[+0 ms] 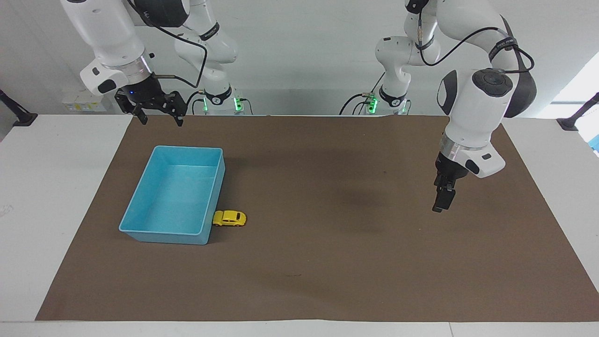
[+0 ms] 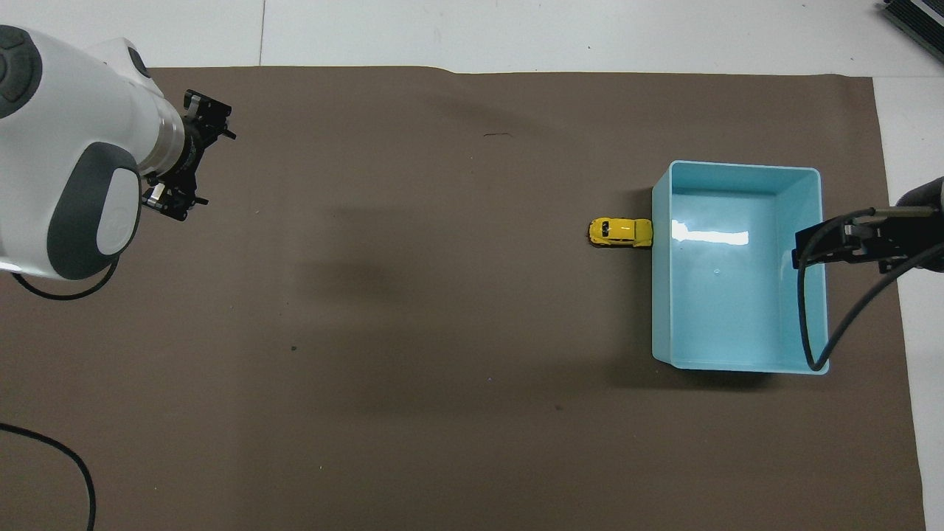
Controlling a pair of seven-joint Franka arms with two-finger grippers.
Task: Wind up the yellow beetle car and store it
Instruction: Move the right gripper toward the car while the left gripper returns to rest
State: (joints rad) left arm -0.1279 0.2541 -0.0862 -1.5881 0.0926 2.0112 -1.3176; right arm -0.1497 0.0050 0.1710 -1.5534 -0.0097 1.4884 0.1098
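Left end effector (image 1: 442, 206) looks open over brown mat (image 1: 327, 262); right end effector (image 1: 159, 114) open; no legible writing.

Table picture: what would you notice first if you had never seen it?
Probably the tiny bright yellow toy beetle car, parked on the brown mat right against the big empty light-blue plastic tray. Then the left gripper, hanging over bare mat at its own end, and the right gripper, above the mat's edge by the tray.
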